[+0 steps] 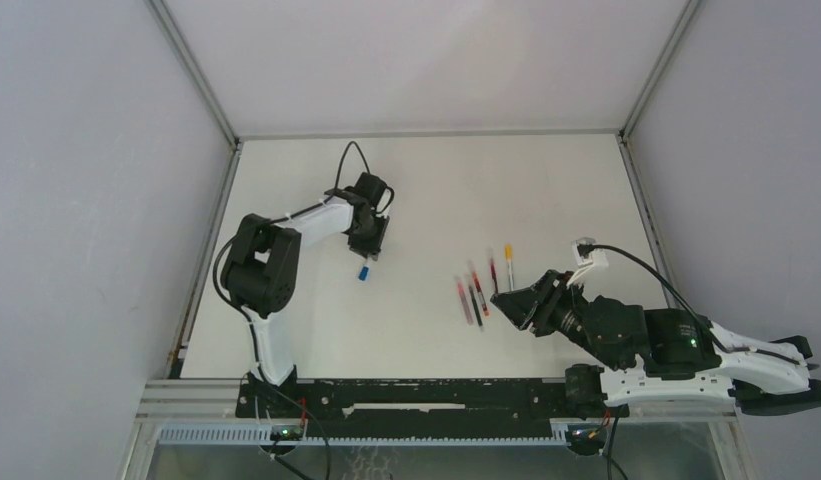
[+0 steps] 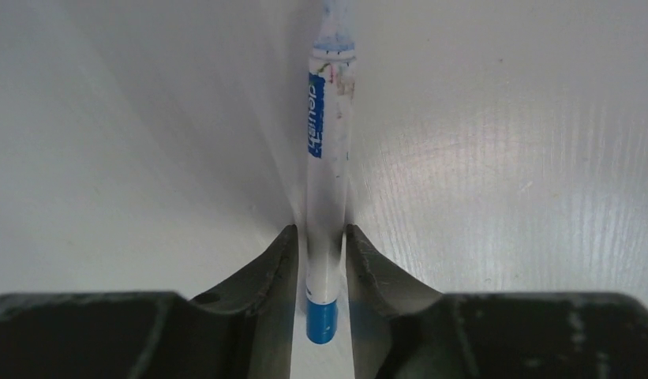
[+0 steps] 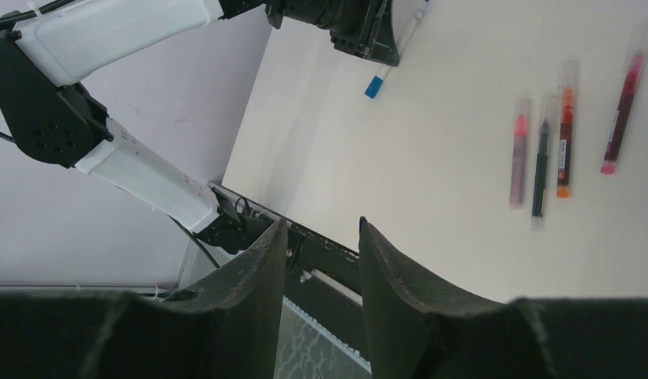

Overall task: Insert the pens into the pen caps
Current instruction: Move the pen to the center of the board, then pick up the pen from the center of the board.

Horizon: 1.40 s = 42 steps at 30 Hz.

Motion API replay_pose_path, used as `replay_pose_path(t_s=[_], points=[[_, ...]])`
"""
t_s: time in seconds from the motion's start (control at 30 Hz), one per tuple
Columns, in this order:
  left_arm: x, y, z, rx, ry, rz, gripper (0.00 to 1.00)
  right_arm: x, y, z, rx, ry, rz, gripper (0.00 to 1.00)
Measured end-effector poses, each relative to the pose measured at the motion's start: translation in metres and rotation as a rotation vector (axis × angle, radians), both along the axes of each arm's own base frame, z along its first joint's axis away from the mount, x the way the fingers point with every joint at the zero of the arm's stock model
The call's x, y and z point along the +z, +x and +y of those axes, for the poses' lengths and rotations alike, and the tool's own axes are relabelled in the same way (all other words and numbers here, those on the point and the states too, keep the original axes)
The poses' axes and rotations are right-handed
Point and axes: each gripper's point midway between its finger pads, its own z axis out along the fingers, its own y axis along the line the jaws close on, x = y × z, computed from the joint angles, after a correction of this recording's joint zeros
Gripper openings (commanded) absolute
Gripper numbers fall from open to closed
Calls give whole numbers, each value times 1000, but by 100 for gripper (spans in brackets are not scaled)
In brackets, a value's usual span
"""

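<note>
**A:** Blue pen [image 2: 328, 181], where is it?

**B:** Lying in the left gripper [image 2: 321, 237], whose jaws are slightly open around the barrel. It sits well apart from the other pens [image 3: 540, 170].

**A:** How should the capping go?

**B:** Line the tip up square with a cap, then push straight. I can't pick out a loose cap, though.

**A:** Anything in the way?

**B:** The right gripper [image 3: 323, 229] hangs open and empty near those pens on the table [image 1: 426, 190], and it could crowd them.

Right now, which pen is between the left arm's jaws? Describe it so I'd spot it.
On the white table, look at the left gripper, left of centre. Between its slightly open jaws is the blue pen, a whitish barrel with a blue end. It is the only blue one, well away from the other pens grouped by the right gripper.
</note>
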Motion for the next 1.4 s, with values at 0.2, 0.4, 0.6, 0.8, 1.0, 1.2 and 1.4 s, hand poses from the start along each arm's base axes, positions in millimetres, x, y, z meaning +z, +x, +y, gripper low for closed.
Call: replay_pose_path(t_s=[0.2, 0.4, 0.6, 0.8, 1.0, 1.2, 1.4], points=[[-2, 1, 3, 10, 34, -12, 38, 0, 0, 0, 1, 2, 2, 46], [-2, 4, 2, 9, 51, -17, 27, 0, -1, 1, 3, 0, 2, 46], [-1, 5, -1, 1, 57, -26, 19, 0, -1, 1, 2, 2, 4, 46], [12, 4, -8, -7, 19, -73, 20, -1, 0, 2, 0, -4, 4, 46], [88, -13, -32, -37, -219, -255, 22, -5, 2, 5, -10, -28, -5, 47], [214, -65, -69, -104, -713, -560, 24, -11, 4, 21, 19, -28, -63, 49], [299, -129, -85, -155, -1102, -709, 24, 9, 4, 50, 96, 24, -195, 57]])
